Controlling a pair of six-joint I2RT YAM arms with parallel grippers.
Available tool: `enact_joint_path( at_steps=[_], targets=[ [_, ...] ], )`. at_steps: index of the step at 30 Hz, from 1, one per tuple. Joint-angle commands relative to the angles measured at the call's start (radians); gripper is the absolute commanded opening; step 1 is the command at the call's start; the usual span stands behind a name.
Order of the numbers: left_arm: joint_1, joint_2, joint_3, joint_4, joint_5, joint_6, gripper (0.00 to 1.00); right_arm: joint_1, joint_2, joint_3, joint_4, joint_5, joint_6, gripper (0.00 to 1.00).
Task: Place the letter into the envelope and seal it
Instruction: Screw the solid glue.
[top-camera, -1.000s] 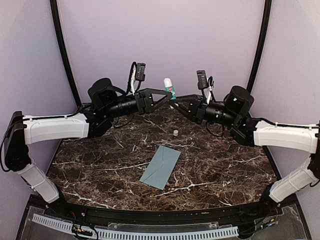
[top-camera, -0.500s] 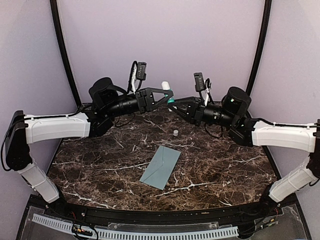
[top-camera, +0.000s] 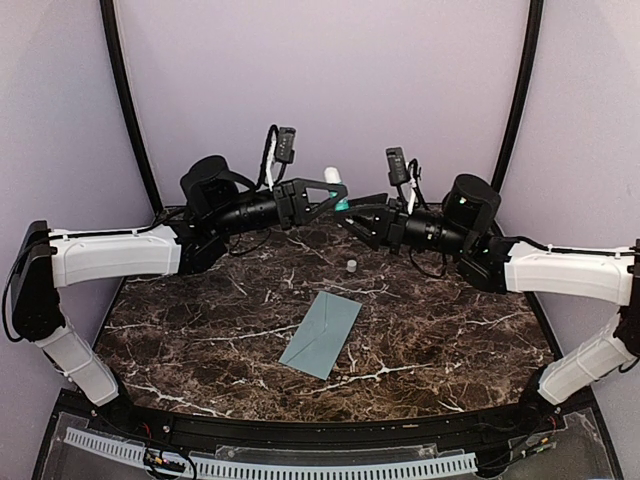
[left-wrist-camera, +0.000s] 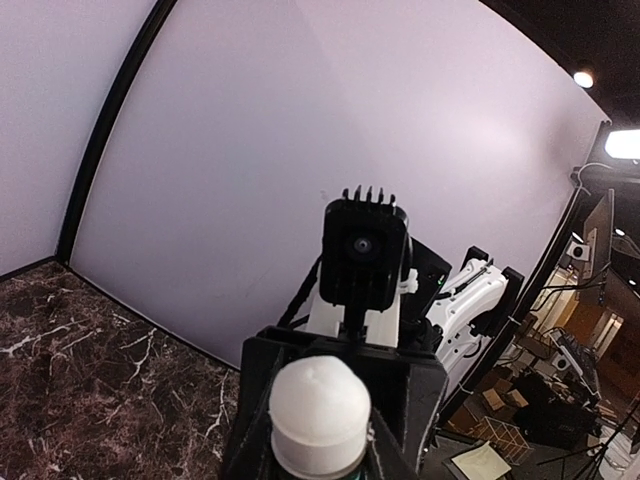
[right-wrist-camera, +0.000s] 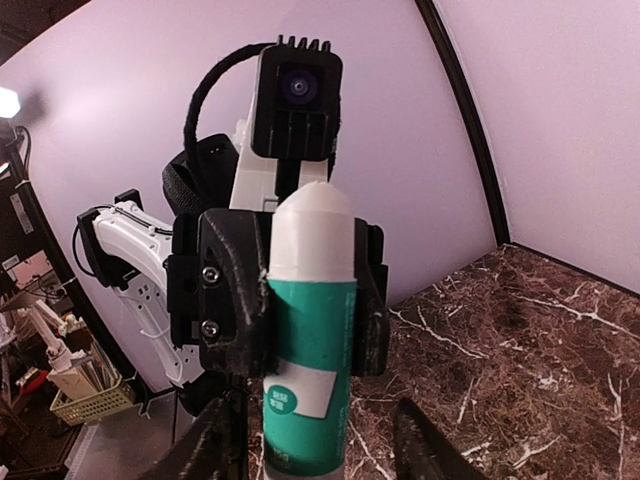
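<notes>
The pale blue-grey envelope (top-camera: 321, 333) lies flat on the dark marble table (top-camera: 450, 330), its flap closed. The letter is out of view. Above the back of the table the two grippers meet at a white-and-green glue stick (top-camera: 335, 180). My left gripper (top-camera: 338, 196) is shut on the stick; in the right wrist view its black fingers (right-wrist-camera: 232, 300) press both sides of the green body (right-wrist-camera: 310, 340). My right gripper (top-camera: 353, 213) is open, its fingertips (right-wrist-camera: 215, 445) spread clear of the stick. The stick's white cap (left-wrist-camera: 320, 405) fills the bottom of the left wrist view.
A small whitish cap-like piece (top-camera: 351, 266) stands on the marble behind the envelope. Curved black poles (top-camera: 125, 110) and a lilac backdrop close in the back. Both forearms stretch across the table's rear half.
My left gripper has closed on the glue stick while my right gripper has opened off it. The stick has shifted slightly left and down.
</notes>
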Motion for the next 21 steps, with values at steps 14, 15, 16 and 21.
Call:
enact_joint_path(
  at_steps=[14,15,16,21],
  targets=[
    [0.01,-0.056,0.004,0.057,0.217,0.027,0.03,-0.033,-0.024,0.042,-0.104,-0.385,-0.01,0.72],
    [0.01,-0.054,0.006,0.062,0.234,0.025,0.03,-0.031,-0.021,0.042,-0.099,-0.39,-0.006,0.71],
    [0.01,-0.053,0.008,0.07,0.24,0.023,0.03,-0.029,-0.021,0.04,-0.089,-0.387,-0.002,0.7],
    [0.01,-0.051,0.011,0.08,0.273,0.02,0.03,-0.026,-0.005,0.045,-0.03,-0.39,0.034,0.53]
  ],
)
